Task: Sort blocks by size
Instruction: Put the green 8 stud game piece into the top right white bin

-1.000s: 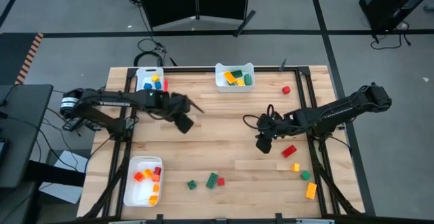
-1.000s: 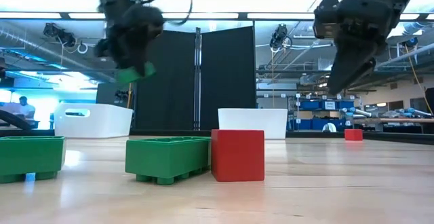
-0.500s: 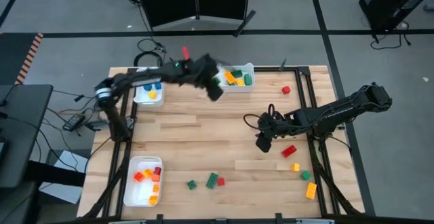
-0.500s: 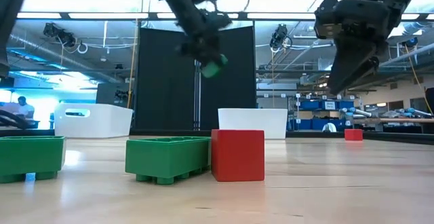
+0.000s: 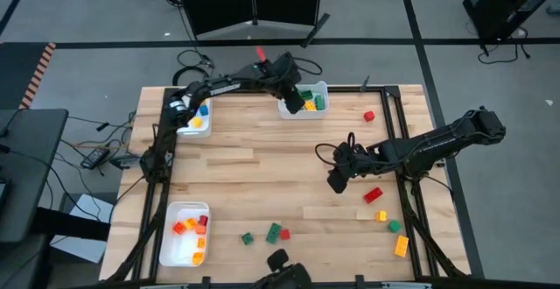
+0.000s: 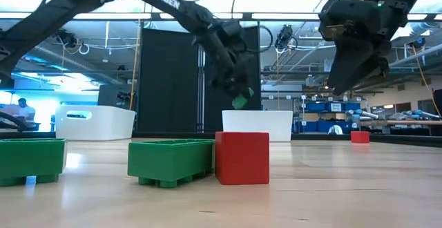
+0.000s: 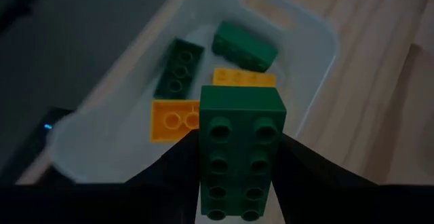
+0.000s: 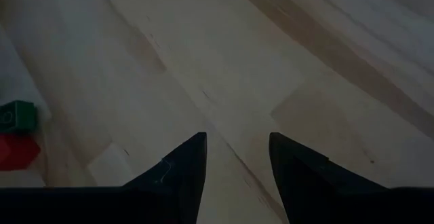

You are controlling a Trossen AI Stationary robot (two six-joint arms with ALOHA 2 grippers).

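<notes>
My left gripper (image 5: 293, 95) hangs over the white tray (image 5: 319, 88) at the table's far middle, shut on a green eight-stud block (image 7: 241, 156), which also shows in the low view (image 6: 241, 101). In that tray lie green blocks (image 7: 244, 44) and yellow ones (image 7: 173, 121). My right gripper (image 5: 336, 184) stands open above bare wood right of centre, with nothing between its fingers (image 8: 237, 157). A red block (image 5: 373, 194) lies on the table just to its right. My left gripper pinches the green block's two long sides (image 7: 203, 163) between its two fingers, on the half nearer the wrist. The fingers slant down toward the right and lie along the block. It is lifted clear above the tray, studs facing the wrist camera.
Loose blocks lie at the near right (image 5: 394, 227) and near the front middle (image 5: 274, 231); a small red one (image 5: 369, 116) sits far right. White trays with blocks stand at the far left (image 5: 179, 124) and near left (image 5: 175, 236). A dark object (image 5: 280, 263) shows at the near edge.
My left gripper has swept with the green block from over the table's left half toward the far edge and the right, and now stands over the far middle tray, still shut on the block. My right gripper has turned slightly in place.
</notes>
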